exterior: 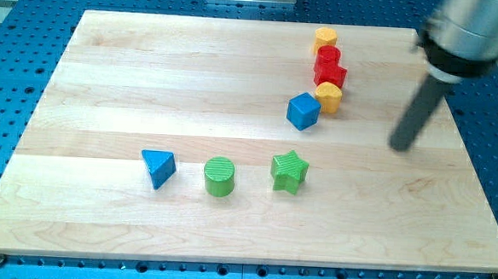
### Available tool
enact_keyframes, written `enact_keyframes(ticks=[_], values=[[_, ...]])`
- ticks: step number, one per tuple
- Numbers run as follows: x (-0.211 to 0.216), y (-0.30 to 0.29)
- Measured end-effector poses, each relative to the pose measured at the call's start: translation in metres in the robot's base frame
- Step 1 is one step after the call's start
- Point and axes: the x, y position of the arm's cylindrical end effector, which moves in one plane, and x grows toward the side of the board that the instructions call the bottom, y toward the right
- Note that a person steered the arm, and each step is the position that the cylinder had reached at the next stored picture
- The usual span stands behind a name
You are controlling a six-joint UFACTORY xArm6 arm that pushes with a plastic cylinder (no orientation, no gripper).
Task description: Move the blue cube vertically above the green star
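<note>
The blue cube (303, 111) sits on the wooden board, right of centre, touching a yellow block (328, 97) at its upper right. The green star (289, 171) lies below the cube, slightly to its left, with a gap between them. My tip (400, 146) is to the right of the blue cube and up and to the right of the green star, apart from all blocks. The dark rod rises from it to the view's upper right.
A column of blocks runs up from the blue cube: the yellow block, a red star-like block (330, 74), a red block (327, 56), a yellow block (325, 38). A green cylinder (220, 176) and a blue triangle (158, 166) lie left of the green star.
</note>
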Motion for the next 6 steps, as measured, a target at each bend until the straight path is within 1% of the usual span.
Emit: enact_keyframes(ticks=[1, 2, 3, 4, 5, 6], values=[[-0.003, -0.091], [-0.003, -0.153], [-0.017, -0.187], [-0.064, -0.169], [-0.081, -0.165], [-0.06, -0.146]])
